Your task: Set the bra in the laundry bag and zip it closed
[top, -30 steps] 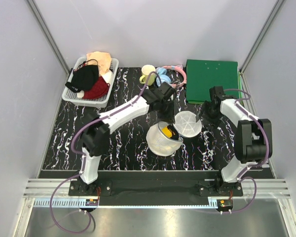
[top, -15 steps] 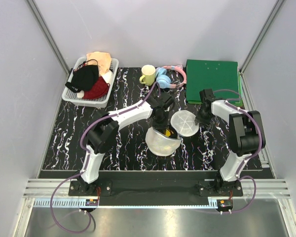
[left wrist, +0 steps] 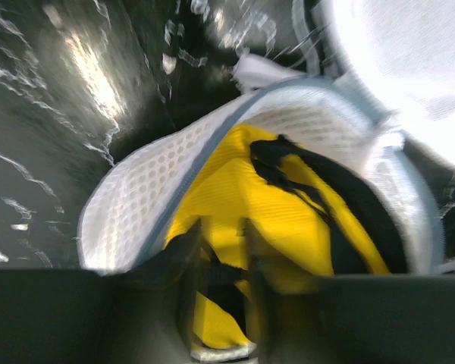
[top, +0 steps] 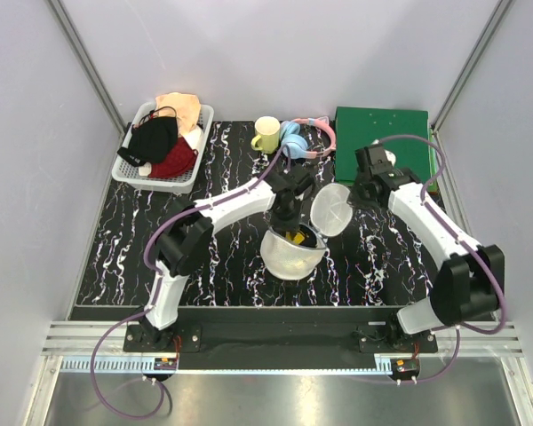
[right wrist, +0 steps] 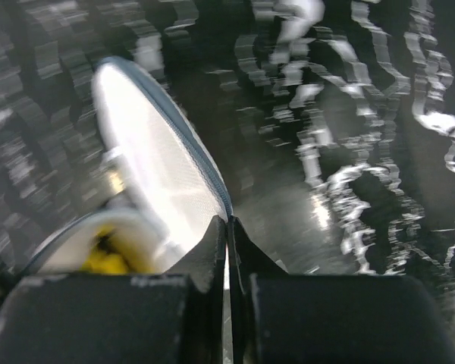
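**Bra seated in lower dome, lid half raised: handling notes**

Location: the bright yellow padded bra with black straps and trim (left wrist: 288, 227) lies inside the white translucent mesh clamshell laundry bag (top: 293, 257). The bag sits mid-table on the black marbled tabletop (top: 222, 257). The lower dome half (left wrist: 129, 220) cups the bra. A black strap runs up near the rim on the hinge side.

Left gripper (left wrist: 221, 227): reaches down into the lower dome, with yellow fabric showing between its fingers. The wrist view is blurred, so I cannot tell whether they pinch the bra or merely press it.

Right gripper (right wrist: 227, 225): fingers closed flat on the rim of the upper dome half (right wrist: 159, 174), holding it tilted partly up beside the opening.

Handling, judged:
- Bra: light and soft. The padded cups are likely springy and may push back up, so press at the cup centres rather than the straps.
- Straps: thin and limp, likely to snag. The one near the rim looks able to foul the zipper, so tuck it in before closing.
- Bag: light, and the mesh looks flexible. The domes probably flex under load, and the bag may slide on the smooth tabletop.
- The stitched grey-blue rim looks like the firmest place to hold. One gripper should steady the rim while the other draws the zipper.
- Zipper pull: not identifiable in any view, so it must be located before zipping.
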Controlling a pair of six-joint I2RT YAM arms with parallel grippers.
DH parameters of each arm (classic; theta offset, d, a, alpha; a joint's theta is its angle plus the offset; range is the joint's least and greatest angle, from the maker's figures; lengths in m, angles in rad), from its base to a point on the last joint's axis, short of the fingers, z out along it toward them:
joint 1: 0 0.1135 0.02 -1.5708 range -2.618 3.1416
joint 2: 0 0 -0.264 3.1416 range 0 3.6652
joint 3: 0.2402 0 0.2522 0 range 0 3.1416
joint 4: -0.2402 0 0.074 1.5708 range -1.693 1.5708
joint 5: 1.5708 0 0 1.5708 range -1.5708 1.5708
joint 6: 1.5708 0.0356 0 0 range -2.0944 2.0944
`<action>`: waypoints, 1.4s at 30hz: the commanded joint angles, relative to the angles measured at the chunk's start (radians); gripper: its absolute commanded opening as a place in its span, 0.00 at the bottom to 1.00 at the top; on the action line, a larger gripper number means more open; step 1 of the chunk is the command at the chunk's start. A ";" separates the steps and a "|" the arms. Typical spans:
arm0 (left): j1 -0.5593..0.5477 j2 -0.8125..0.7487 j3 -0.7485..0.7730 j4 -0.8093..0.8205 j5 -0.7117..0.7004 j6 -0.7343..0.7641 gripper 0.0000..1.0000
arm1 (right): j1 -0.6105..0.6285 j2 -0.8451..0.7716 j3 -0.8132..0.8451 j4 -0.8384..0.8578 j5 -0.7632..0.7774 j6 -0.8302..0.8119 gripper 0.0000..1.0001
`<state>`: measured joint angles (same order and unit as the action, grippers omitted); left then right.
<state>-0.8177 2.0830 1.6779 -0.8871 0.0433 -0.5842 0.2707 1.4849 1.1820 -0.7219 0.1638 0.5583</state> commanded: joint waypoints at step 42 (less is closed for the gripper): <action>-0.201 -0.550 -0.481 0.724 -0.257 -0.025 0.15 | 0.219 -0.163 0.234 -0.278 -0.406 0.327 0.00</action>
<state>-1.0763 1.5726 1.1782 -0.1726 -0.2020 -0.5743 0.4805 1.3788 1.4132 -1.0176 -0.1993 0.8501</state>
